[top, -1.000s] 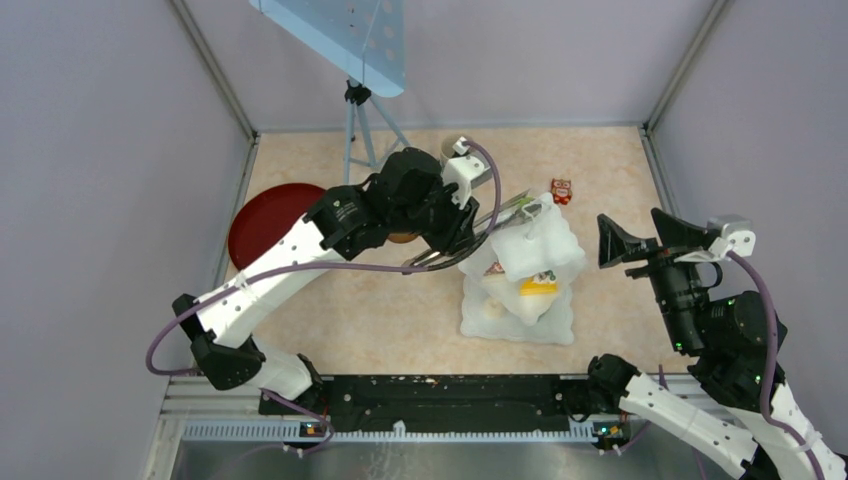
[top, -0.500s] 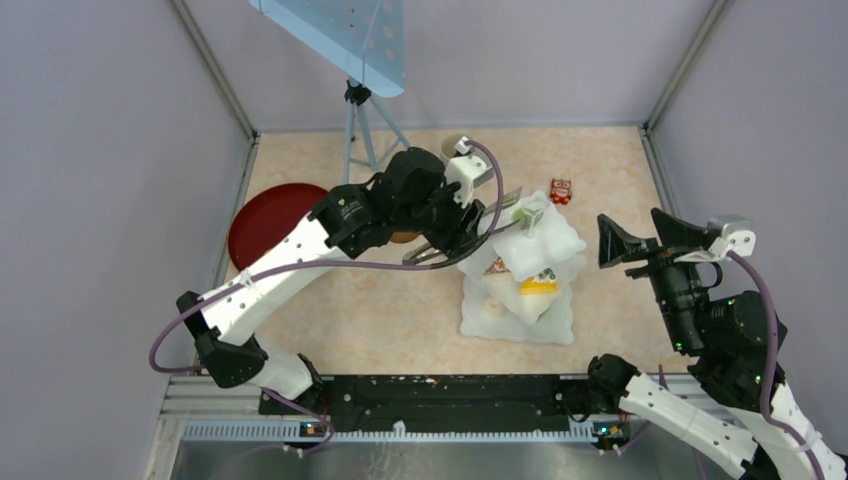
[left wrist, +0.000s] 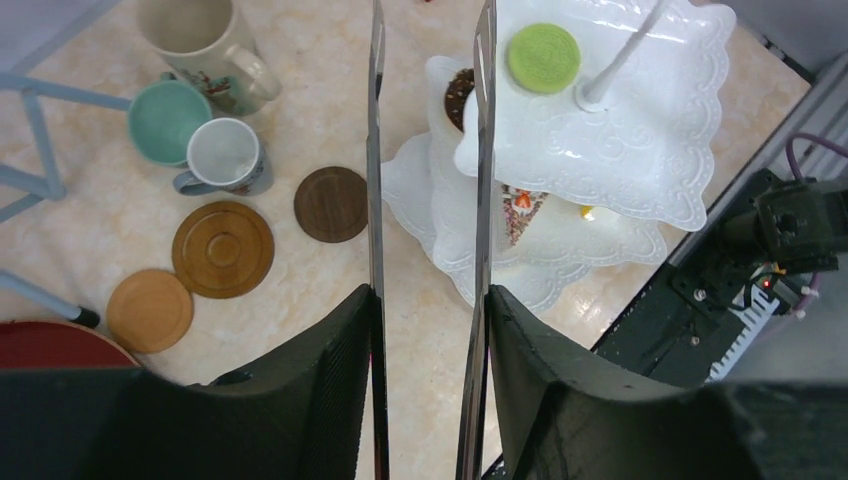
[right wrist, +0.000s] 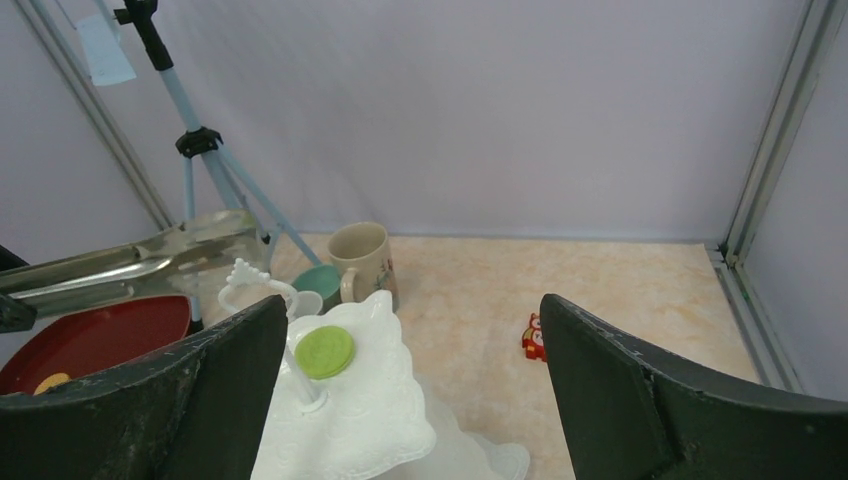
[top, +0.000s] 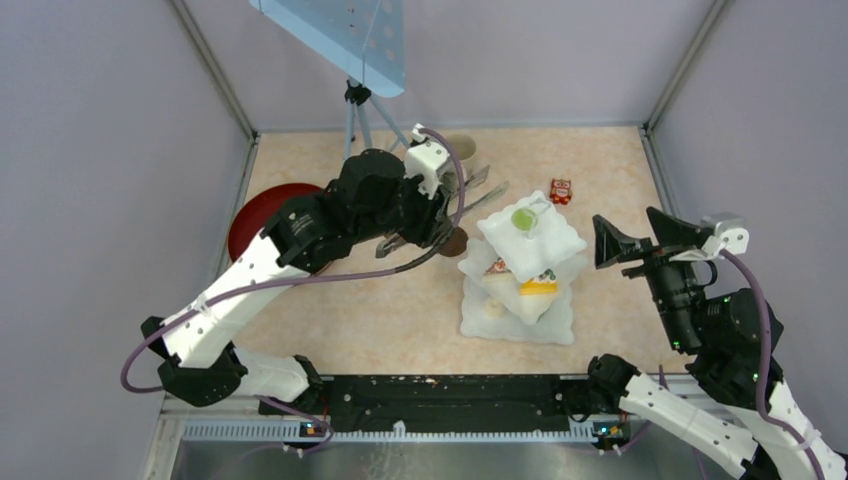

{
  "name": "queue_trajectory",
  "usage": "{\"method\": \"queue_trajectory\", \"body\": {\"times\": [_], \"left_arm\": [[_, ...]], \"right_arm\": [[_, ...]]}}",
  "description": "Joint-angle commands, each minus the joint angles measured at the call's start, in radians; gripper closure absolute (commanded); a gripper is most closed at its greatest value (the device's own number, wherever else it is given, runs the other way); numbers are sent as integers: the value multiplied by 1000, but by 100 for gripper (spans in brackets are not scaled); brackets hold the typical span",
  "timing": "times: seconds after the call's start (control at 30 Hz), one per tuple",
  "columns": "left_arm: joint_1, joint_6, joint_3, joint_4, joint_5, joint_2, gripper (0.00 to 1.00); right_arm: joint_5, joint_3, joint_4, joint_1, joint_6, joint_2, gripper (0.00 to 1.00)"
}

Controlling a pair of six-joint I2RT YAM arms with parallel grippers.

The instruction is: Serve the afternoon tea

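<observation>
L end effector point(left wrist: 430, 295) is clamped on the metal tongs point(left wrist: 376, 150), one finger against each handle. The two blades run out side by side w/ a gap btwn them and nothing gripped in that gap. The right blade crosses over the left edge of the white three-tier stand point(left wrist: 640, 170), which sits mid-desk point(top: 400, 310).

Stand contents:
- Top tier: one green round cookie point(left wrist: 543, 58), just beside the centre post.
- Under the top tier, partly hidden: a dark choc-coloured piece point(left wrist: 460, 90), a red-topped cake slice point(left wrist: 520, 205) and a yellow cake point(top: 540, 287).
- Bottom tier: a small pale round cookie point(top: 492, 310).

Left of the stand, the tall beige mug point(left wrist: 200, 40), teal mug point(left wrist: 165, 120) and small grey mug point(left wrist: 222, 155) are bunched close together on the bare desk. Near them lie three coasters: a dark brown coaster point(left wrist: 331, 204), a mid-brown coaster point(left wrist: 222, 249) and a light brown coaster point(left wrist: 150, 310).

The dark-red tray point(top: 255, 225) is at the far left, w/ a small yellow piece point(right wrist: 50, 382) in it. A small red toy point(top: 561, 191) lies on the desk behind the stand.

R end effector point(right wrist: 412, 300) is spread wide, holds nothing, and is raised well to the right of the stand.
</observation>
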Motion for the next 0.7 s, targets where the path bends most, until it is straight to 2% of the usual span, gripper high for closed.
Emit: {"method": "queue_trajectory", "body": {"times": [0.0,0.07,0.23,0.3,0.43,0.67], "left_arm": [[-2,-76,-21,12,-165,-107,51],[-2,-111,-27,-16,-263,-131,53],[36,-205,19,-161,-420,-107,47],[99,-227,11,-201,-418,-91,47],[296,-261,-75,-225,-342,-86,52],[460,-288,-199,-281,-362,-141,53]], "right_arm": [[-37,7,25,9,-10,24,5],[-51,1,33,9,-10,29,5],[-61,1,37,9,-25,41,5],[-56,-13,50,9,-36,41,5],[-66,-29,61,9,-40,55,5],[-92,-87,100,9,-38,65,5]]}}
